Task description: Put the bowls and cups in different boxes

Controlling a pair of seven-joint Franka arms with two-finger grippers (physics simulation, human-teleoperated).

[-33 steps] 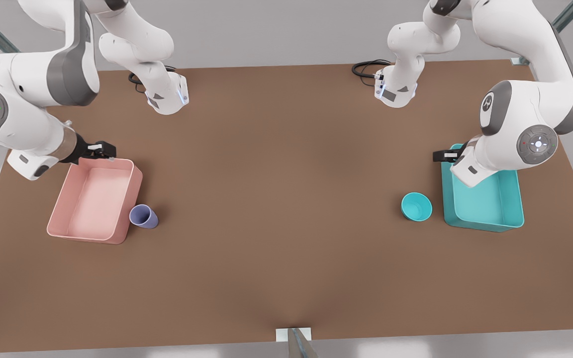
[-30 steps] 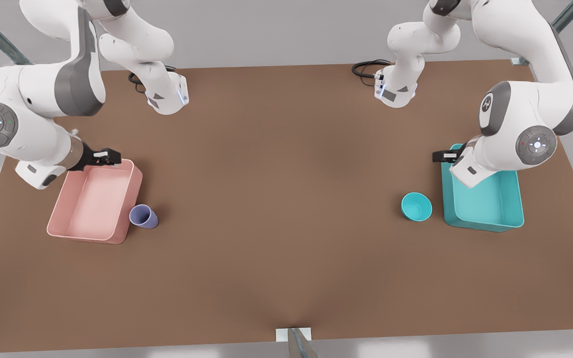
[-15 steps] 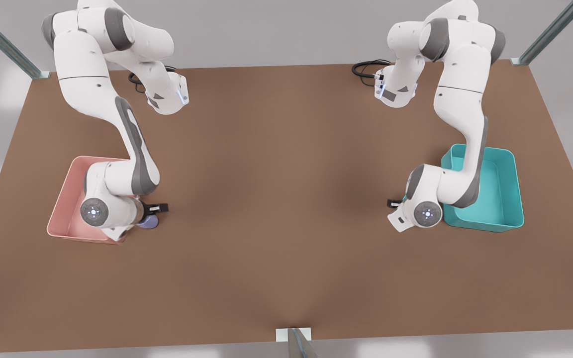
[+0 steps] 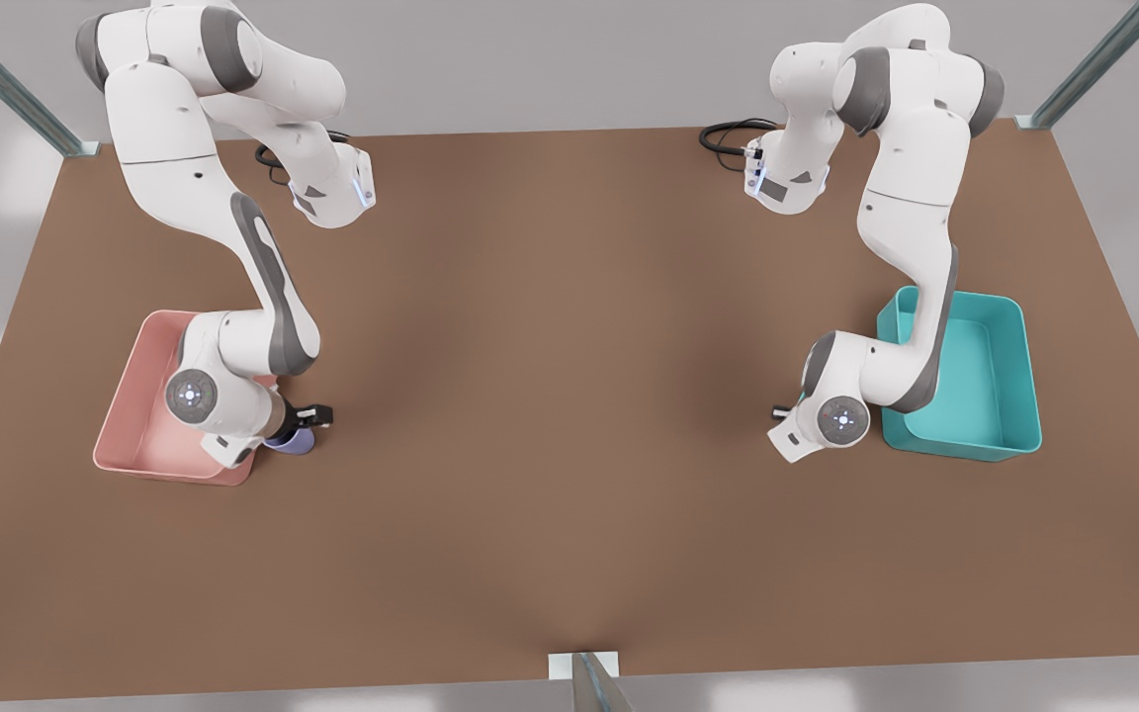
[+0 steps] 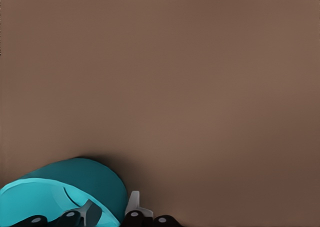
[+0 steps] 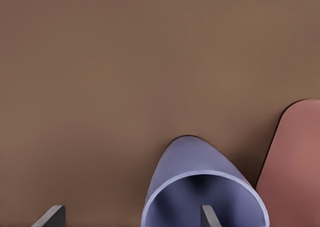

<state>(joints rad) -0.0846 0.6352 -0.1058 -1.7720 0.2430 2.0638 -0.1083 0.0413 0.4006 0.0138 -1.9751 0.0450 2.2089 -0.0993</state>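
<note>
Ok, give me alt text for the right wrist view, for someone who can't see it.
The lavender cup stands upright on the brown table, the right gripper straddling its wall: one fingertip inside, the other outside, not yet closed. The pink box sits just beside the cup.

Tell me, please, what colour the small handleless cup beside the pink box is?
Lavender-blue; the small tapered handleless cup shows best in the right wrist view.

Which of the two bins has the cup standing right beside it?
The pale pink bin: the lavender cup stands beside it, with the right gripper open around its wall. The teal bin sits apart.
</note>
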